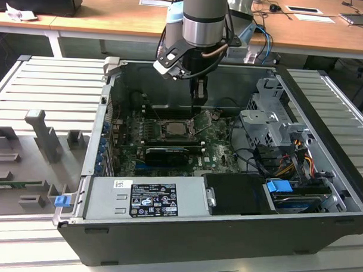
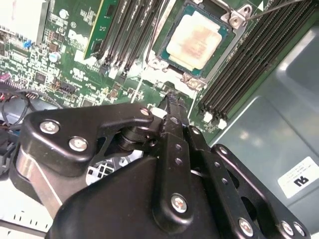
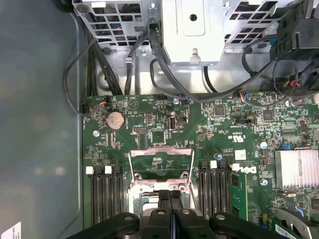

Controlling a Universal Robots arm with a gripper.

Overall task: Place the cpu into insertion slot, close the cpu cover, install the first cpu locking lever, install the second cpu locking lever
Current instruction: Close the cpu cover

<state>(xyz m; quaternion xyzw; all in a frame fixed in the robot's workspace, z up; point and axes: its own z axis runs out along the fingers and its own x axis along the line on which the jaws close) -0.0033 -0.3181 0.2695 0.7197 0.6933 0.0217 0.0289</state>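
Slatted grey bench (image 1: pixel 40 89) carrying an open black computer case (image 1: pixel 226 233) across its middle, with grey moulded fixtures (image 1: pixel 44 134) lined up toward the bench edge at the exterior view's left. Arm (image 1: pixel 203 17) reaching straight down into the case from above. Green motherboard (image 3: pixel 227 127) lying flat on the case floor, with a silver power supply (image 1: pixel 143 197) along the case wall nearest the exterior camera and a metal drive cage (image 1: pixel 271 124) in the corner at the exterior view's right. Black hand (image 2: pixel 172 99) hanging over the middle of the motherboard, fingers pressed together with nothing between them, tips just beside one edge of the insertion slot (image 2: pixel 189 79). Long black memory slots (image 2: pixel 124 35) flanking the insertion slot on two sides. Cpu cover (image 3: pixel 160 153) tilted up off the slot on its hinge, green board showing through its cut-out centre in the first wrist view. Cpu (image 2: pixel 199 40) seated flat in the insertion slot, silvery-beige top facing up and uncovered, a dark border showing all round it, clear of the hand's tips. Thin metal lever rod (image 2: pixel 276 9) running off past one corner of the slot.
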